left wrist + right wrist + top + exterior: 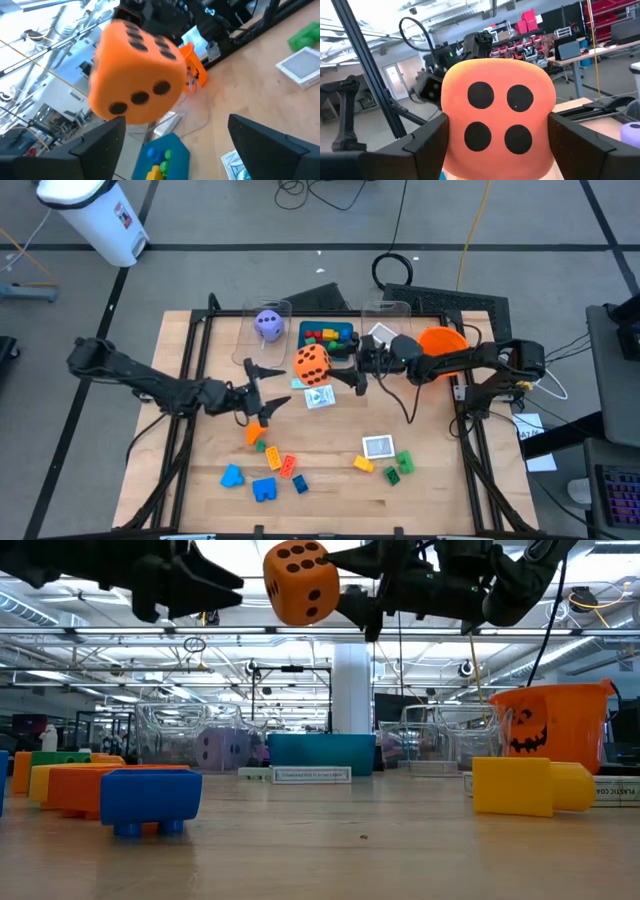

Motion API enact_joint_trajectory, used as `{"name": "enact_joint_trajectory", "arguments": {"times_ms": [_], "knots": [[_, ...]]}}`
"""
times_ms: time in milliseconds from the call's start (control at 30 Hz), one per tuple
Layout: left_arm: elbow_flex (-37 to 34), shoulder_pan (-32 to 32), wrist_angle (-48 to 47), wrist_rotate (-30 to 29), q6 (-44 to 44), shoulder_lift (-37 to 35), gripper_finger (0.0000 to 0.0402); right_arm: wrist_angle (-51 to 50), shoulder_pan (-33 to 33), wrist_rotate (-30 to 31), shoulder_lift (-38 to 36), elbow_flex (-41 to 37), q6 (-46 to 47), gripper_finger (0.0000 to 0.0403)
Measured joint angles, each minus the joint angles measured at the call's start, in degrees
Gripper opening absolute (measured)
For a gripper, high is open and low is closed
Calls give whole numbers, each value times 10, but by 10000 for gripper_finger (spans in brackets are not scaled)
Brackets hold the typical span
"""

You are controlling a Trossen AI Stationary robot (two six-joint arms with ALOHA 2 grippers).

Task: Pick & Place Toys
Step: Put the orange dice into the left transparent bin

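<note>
Upper centre of high view: my right gripper point(345, 367) clamps orange die point(311, 365) mid-air for handover; left gripper point(268, 388) spread wide, clear.

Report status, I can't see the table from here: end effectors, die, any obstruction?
Right end effector shut on orange die, held high over the table. Left end effector open beside it, not touching. Nothing in the way.
</note>
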Motion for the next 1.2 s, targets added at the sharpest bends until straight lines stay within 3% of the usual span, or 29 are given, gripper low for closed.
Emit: {"name": "enact_joint_trajectory", "arguments": {"times_ms": [567,800,967,1200], "knots": [[0,9,24,0,-50,17,361,18,0,-13,0,0,5,289],[0,18,24,0,-16,17,364,17,0,-13,0,0,6,290],[0,26,24,0,-12,17,395,21,0,-12,0,0,15,290],[0,27,31,11,55,17,398,21,0,-11,0,0,21,290]]}}
